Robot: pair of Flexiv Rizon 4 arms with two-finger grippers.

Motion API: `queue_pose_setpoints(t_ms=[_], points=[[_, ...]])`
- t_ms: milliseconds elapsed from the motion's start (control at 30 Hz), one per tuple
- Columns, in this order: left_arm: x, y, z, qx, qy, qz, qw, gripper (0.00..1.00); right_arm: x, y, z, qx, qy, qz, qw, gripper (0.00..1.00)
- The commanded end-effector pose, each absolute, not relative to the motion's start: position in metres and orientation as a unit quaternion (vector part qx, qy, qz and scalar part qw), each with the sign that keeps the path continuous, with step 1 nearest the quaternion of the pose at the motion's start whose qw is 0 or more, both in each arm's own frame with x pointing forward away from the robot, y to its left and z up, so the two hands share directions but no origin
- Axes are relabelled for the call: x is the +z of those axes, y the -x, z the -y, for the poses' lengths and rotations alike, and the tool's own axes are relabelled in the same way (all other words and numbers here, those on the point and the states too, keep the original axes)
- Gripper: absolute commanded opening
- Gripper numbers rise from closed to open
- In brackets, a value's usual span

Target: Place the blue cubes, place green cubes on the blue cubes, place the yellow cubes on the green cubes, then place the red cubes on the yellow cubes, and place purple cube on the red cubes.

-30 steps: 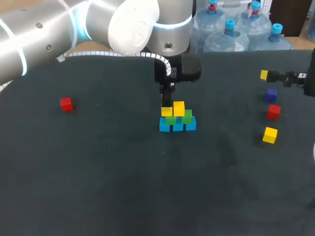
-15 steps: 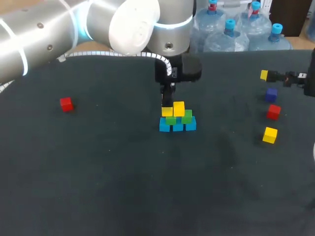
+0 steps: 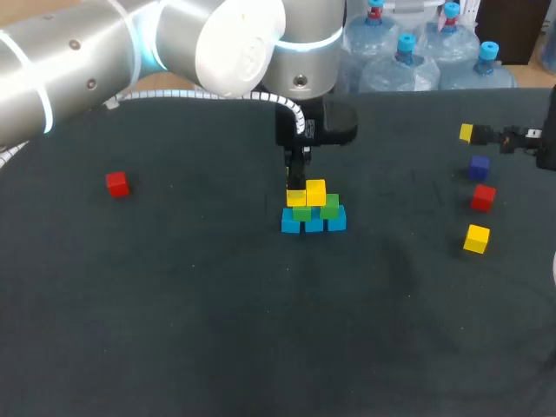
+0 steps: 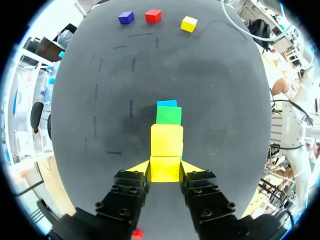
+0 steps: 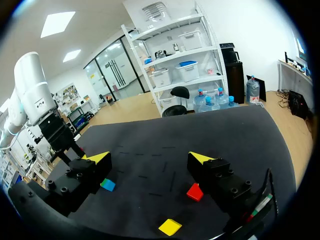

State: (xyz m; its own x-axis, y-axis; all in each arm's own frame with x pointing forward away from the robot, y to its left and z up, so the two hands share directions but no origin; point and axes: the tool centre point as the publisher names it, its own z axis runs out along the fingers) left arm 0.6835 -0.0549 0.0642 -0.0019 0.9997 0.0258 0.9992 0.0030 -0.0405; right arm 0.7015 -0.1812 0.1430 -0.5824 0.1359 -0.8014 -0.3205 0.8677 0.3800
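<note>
"Where's your left pincer [image 4: 165, 170]?"

"Clamped on a yellow cube [image 4: 165, 164], one tip on each side, at the pile. Just ahead sits a second yellow cube [image 4: 167, 140], then a green cube [image 4: 168, 115], then a blue cube [image 4: 167, 103]."

"And the right pincer [image 5: 149, 159]?"

"Fingers wide apart, holding nothing, well away from the pile. A red cube [image 5: 195, 192] lies below, beside one finger."

Mid-table stands the cube stack [image 3: 313, 217]; the left gripper [image 4: 165, 169] grips a top-tier cube [image 4: 165, 173] (beside its neighbour). One lone cube [image 3: 117, 183] lies far left, three loose cubes [image 3: 483, 198] far right.
</note>
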Motion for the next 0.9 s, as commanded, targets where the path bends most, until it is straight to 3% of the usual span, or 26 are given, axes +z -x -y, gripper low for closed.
queue_pose_setpoints(t_ms=[33,167,200,233,267,900], points=[[0.0618,-0.6866,0.0566,0.006,0.707,0.707,0.028,0.00,0.1438,-0.7011,0.1820,0.253,0.054,-0.853,0.453,1.00],[0.0618,-0.6866,0.0566,0.006,0.707,0.707,0.028,0.00,0.1438,-0.7011,0.1820,0.253,0.054,-0.853,0.453,1.00],[0.0618,-0.6866,0.0566,0.006,0.707,0.707,0.028,0.29,0.1438,-0.7011,0.1820,0.253,0.054,-0.853,0.453,1.00],[0.0618,-0.6866,0.0566,0.006,0.707,0.707,0.028,0.91,0.1438,-0.7011,0.1820,0.253,0.054,-0.853,0.453,1.00],[0.0618,-0.6866,0.0566,0.006,0.707,0.707,0.028,1.00,0.1438,-0.7011,0.1820,0.253,0.054,-0.853,0.453,1.00],[0.0618,-0.6866,0.0566,0.006,0.707,0.707,0.028,1.00,0.1438,-0.7011,0.1820,0.253,0.054,-0.853,0.453,1.00]])
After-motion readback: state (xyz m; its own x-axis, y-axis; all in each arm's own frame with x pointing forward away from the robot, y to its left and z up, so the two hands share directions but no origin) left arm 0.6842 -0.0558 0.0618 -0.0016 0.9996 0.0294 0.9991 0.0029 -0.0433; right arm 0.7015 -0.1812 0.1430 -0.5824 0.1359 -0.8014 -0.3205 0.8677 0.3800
